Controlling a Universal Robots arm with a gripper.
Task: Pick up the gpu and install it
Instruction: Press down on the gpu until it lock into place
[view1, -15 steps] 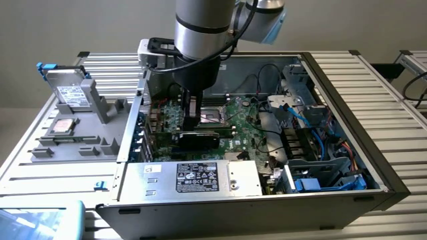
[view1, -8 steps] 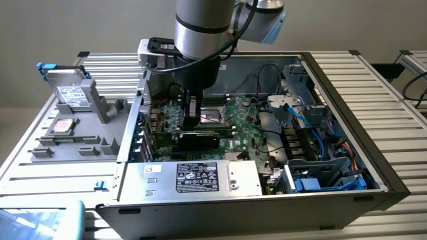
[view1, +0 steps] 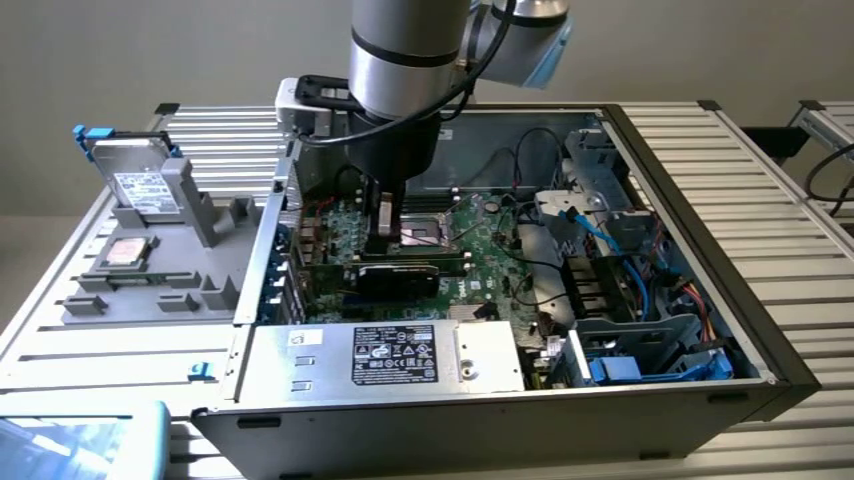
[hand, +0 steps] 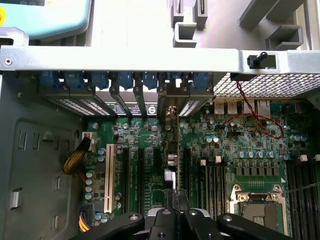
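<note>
gpu (view1: 394, 272): stands on edge inside the open computer case, across the motherboard in the slot area; in the exterior view its black cooler face is turned toward the power supply, top edge level
gpu, wrist view (hand: 178, 150): seen edge-on as a thin dark line running from the claw to the rear slot openings, with its silver bracket (hand: 172, 112) up against the row of blue slot latches
claw (hand: 177, 202): fingers pressed together on the gpu's top edge (the card's thin edge sits between the two black tips); in the exterior view the claw (view1: 387, 238) comes straight down from the arm onto the card
motherboard (hand: 250, 150): green; the wrist view shows the white slot, black slots and the open processor socket (hand: 257, 202) beside the card; the exterior view shows the same socket just behind the claw
power supply (view1: 387, 355): silver box with a black label, at the near edge of the case, just beside the card
case (view1: 721, 200): lies on its side, open, on a slatted metal worktop (view1: 787, 170), blue cables at the exterior view's right
grey holder (view1: 160, 270): outside the case on the exterior view's left, carrying a hard drive (view1: 140, 180) standing upright and a small chip lying flat
</note>
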